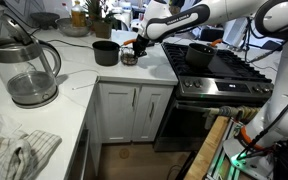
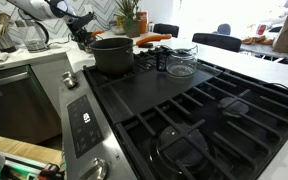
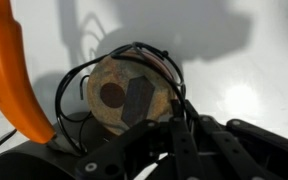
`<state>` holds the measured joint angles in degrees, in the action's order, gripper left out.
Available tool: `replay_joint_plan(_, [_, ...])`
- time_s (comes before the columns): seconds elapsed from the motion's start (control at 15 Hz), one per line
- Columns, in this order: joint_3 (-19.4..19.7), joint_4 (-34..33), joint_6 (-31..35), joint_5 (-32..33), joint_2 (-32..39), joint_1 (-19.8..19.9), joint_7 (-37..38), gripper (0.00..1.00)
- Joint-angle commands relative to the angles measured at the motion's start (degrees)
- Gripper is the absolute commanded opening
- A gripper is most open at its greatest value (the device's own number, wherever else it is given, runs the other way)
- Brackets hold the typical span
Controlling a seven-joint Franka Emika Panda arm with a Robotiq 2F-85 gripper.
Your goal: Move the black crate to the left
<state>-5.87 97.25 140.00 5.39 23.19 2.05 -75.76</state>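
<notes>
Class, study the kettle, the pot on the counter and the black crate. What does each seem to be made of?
The kettle: clear glass body, see-through; handle dark, probably plastic. The pot: matte black, likely coated metal. The black crate: thin black wire, probably coated metal, around a speckled tan disc that looks like cork.

White rounded arm links [image 1: 184, 20], black joint bands, black end effector [image 1: 137, 47]
</notes>
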Motion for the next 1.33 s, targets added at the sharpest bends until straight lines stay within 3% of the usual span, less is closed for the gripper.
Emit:
replay_joint_plan(0.0, [-1.1, -4.7, -1.9, -2.0, 2.9, 1.3, -3.4, 0.01])
replay_joint_plan(0.33, [-1.1, -7.2, -4.8, -2.2, 4.4, 1.3, -4.5, 0.05])
replay_joint_plan(0.4, [-1.1, -7.5, -5.5, -2.2, 4.5, 1.3, -4.6, 0.31])
replay_joint_plan(0.53, [-1.2, -8.1, -7.0, -2.6, 4.3, 1.2, -4.5, 0.37])
replay_joint_plan(0.87, [-0.2, -6.8, -10.2, -2.0, 0.5, -0.4, 0.5, 0.73])
replay_joint_plan(1.07, [2.1, -4.6, -11.1, 1.7, -3.7, -2.7, 10.0, 0.98])
replay_joint_plan(1.27, [3.9, -3.0, -14.9, 6.7, -8.4, -3.9, 20.5, 1.00])
